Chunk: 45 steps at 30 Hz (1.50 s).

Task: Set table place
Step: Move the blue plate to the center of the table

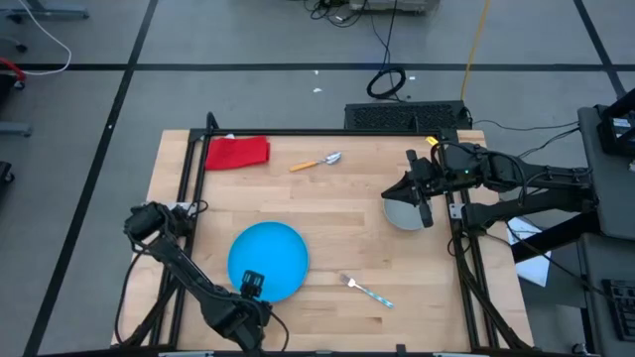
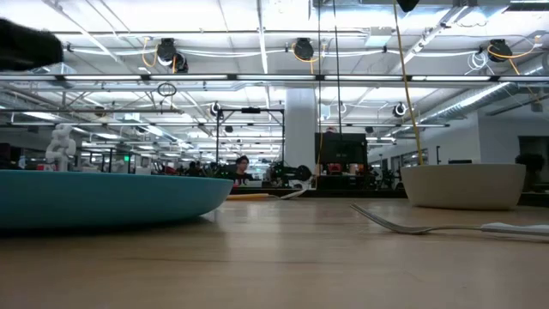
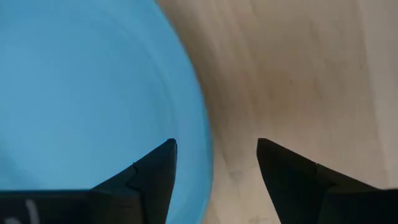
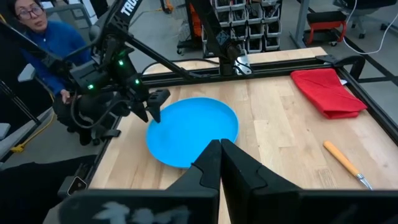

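The blue plate (image 1: pixel 268 253) lies flat at the near left of the table (image 1: pixel 337 223). My left gripper (image 1: pixel 251 285) is open above the plate's near rim; in the left wrist view (image 3: pixel 216 146) one finger stands over the plate (image 3: pixel 81 93) and the other over bare wood. The grey bowl (image 1: pixel 399 213) stands on its base at the right (image 2: pixel 463 184). My right gripper (image 1: pixel 425 206) is above the bowl, fingers shut and empty (image 4: pixel 221 148). The fork (image 1: pixel 365 290) lies near the front edge. The orange-handled spoon (image 1: pixel 316 163) lies at the far middle.
A red cloth (image 1: pixel 236 152) lies at the far left corner. A black frame rail (image 1: pixel 461 248) runs along the table's right side. A person (image 4: pixel 37 31) sits beyond the table's near edge. Bare wood lies between the plate and the bowl.
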{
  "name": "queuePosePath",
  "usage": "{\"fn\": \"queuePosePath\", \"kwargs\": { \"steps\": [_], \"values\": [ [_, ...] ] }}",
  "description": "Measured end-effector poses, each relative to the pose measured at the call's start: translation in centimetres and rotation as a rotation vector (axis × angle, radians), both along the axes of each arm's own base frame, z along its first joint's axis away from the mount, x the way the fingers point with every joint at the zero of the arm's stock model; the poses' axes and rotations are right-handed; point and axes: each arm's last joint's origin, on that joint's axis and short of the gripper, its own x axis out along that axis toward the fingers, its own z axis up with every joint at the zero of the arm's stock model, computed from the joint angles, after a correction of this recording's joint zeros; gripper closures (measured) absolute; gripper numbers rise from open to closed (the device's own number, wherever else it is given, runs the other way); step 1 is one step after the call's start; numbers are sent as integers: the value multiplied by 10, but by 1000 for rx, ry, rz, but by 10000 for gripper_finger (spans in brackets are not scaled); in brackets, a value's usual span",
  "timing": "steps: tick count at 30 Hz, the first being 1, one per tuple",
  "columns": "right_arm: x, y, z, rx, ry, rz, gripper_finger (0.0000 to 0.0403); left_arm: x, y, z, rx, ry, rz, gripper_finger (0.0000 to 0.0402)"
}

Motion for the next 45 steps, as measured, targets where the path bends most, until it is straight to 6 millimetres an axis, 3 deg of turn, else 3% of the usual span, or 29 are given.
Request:
{"fn": "queuePosePath", "kwargs": {
  "steps": [14,22,26,39,45],
  "values": [
    [-1,0,-2,2,21,0,403,-2,5,-7,65,-27,-16,388],
    [4,9,-26,46,32,31,403,-2,6,-6,87,-43,-45,391],
    [6,14,-41,73,35,47,403,0,11,4,79,-66,-41,392],
    [-2,28,-78,47,66,2,403,2,49,79,78,-293,-144,397],
    [-8,36,-81,36,60,-25,403,18,82,94,142,-305,-255,397]
  ]
}}
